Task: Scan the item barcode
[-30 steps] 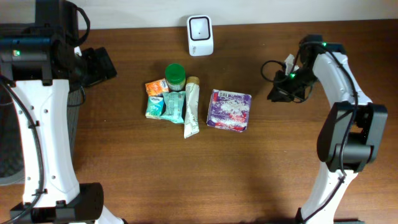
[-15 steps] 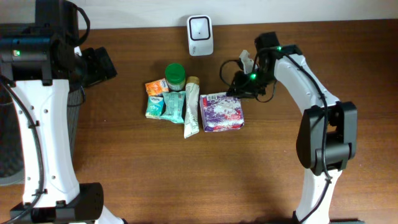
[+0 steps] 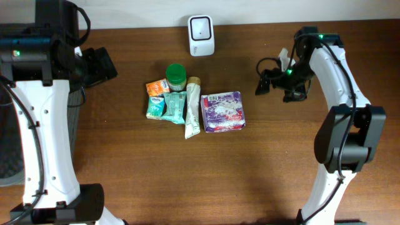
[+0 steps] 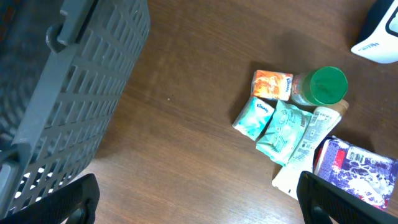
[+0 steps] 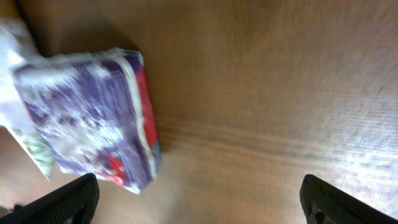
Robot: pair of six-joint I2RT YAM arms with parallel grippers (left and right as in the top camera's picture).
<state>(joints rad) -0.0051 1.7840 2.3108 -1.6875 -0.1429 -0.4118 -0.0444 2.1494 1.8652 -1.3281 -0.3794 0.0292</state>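
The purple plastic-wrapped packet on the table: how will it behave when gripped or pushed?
The purple plastic-wrapped packet has glossy, crinkled film, so it is probably slippery. It lies flat and blocky, so it should slide, not roll. Pushed sideways, it would likely nudge the white tube beside it.

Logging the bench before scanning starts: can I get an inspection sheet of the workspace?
Surface: wooden table, no spills seen.
Job's things: white scanner at the back; purple package, tube, green-lidded jar, orange packet, teal packs bunched mid-table.
Clutter: nothing seen.
Grippers: left gripper open, empty; right gripper open, empty, clear of the package.
Cables: black loop by the right wrist.
Surroundings: grey basket beside the left arm.
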